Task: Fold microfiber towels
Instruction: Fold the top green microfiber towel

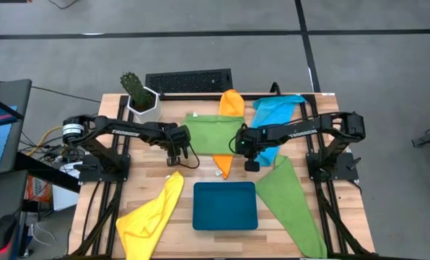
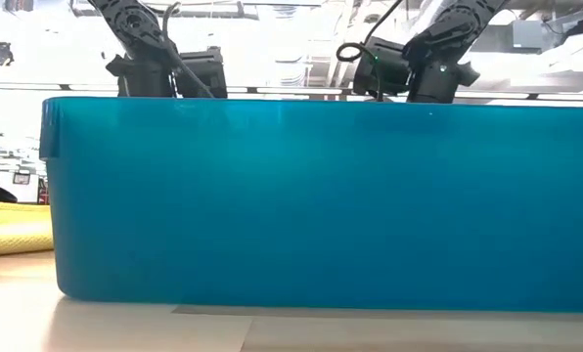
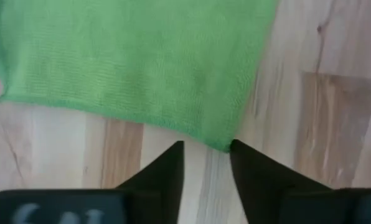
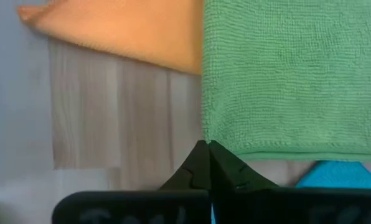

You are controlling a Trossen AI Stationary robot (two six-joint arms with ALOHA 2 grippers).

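A green towel [image 1: 213, 133] lies spread flat at the table's middle, partly over an orange towel [image 1: 231, 102]. My left gripper [image 1: 180, 156] is open at its near left corner [image 3: 226, 144]; the fingers stand on either side of that corner [image 3: 207, 152], and I cannot tell whether they touch it. My right gripper [image 1: 244, 150] is shut at the towel's near right corner [image 4: 205, 138]. A blue towel [image 1: 276, 114], a second green towel [image 1: 291, 202] and a yellow towel [image 1: 151, 217] lie around. My right gripper pinches the green towel's near right corner [image 4: 204, 135] between its two fingertips [image 4: 226, 163], which meet over the corner's tip and hide it. The fingers come from above, pointing down. The towel lies flat on the table and on the orange towel [image 4: 129, 31].
A dark teal tray [image 1: 225, 206] stands near the front edge; its wall [image 2: 321, 205] fills the low view. A potted cactus [image 1: 137, 92] and a black keyboard [image 1: 188, 81] stand at the far edge. Bare wood shows between the tray and the green towel.
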